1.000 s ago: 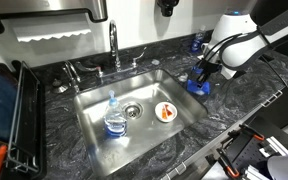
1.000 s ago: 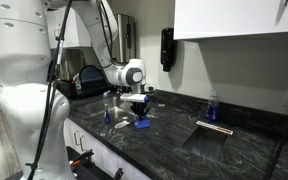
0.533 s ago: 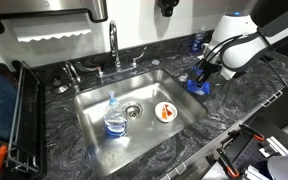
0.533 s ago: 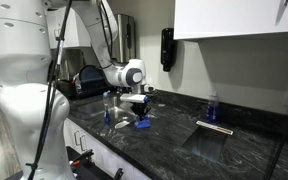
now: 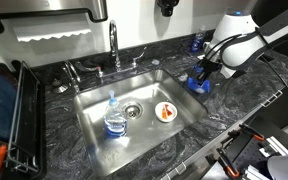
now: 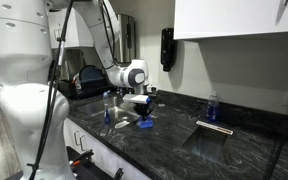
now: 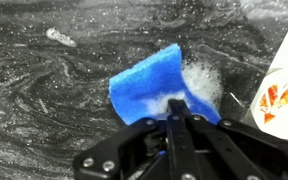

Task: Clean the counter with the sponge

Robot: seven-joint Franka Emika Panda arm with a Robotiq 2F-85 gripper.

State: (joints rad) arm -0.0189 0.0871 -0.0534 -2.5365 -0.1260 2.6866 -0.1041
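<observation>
The blue sponge (image 7: 154, 85) lies on the dark marbled counter (image 7: 44, 95), with white foam on and beside it. My gripper (image 7: 176, 105) is shut on the sponge's near edge and presses it on the stone. In both exterior views the sponge (image 5: 198, 84) (image 6: 145, 123) sits under the gripper (image 5: 204, 76) (image 6: 143, 113), on the counter (image 5: 234, 100) just beside the steel sink's edge.
The sink (image 5: 99, 118) holds a clear bottle with a blue label (image 5: 114, 118) and a white plate of food (image 5: 165, 112). A faucet (image 5: 114, 45) stands behind it. A small blue bottle (image 5: 196, 42) is at the back. A dish rack (image 5: 24, 110) stands at the far side.
The gripper and sponge have shifted slightly along the counter; in one exterior view the sponge moved a little to the right. Nothing else moved.
</observation>
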